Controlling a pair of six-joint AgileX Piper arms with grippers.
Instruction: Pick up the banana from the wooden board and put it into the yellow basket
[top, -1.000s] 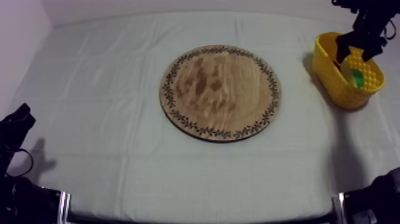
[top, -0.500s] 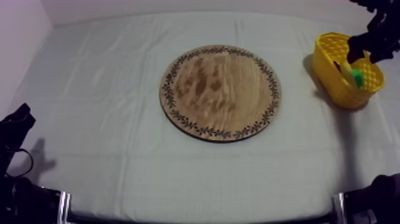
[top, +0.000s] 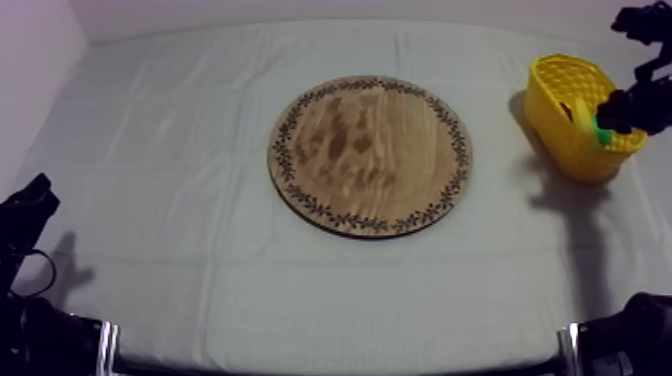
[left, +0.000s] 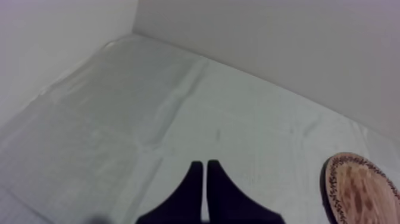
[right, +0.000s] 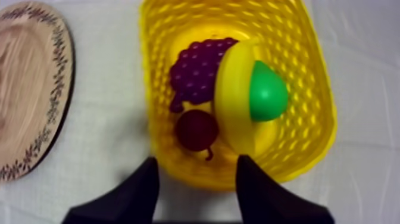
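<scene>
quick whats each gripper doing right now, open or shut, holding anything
left gripper: shut, holding nothing.
right gripper: open, holding nothing, over the yellow basket with the banana inside.

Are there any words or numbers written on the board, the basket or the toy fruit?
None: there is no text to read.
The wooden board has only a leafy pattern round its rim, no letters.
The yellow basket and the banana, grapes and small red fruit in it carry no writing.
The cloth is plain.
</scene>
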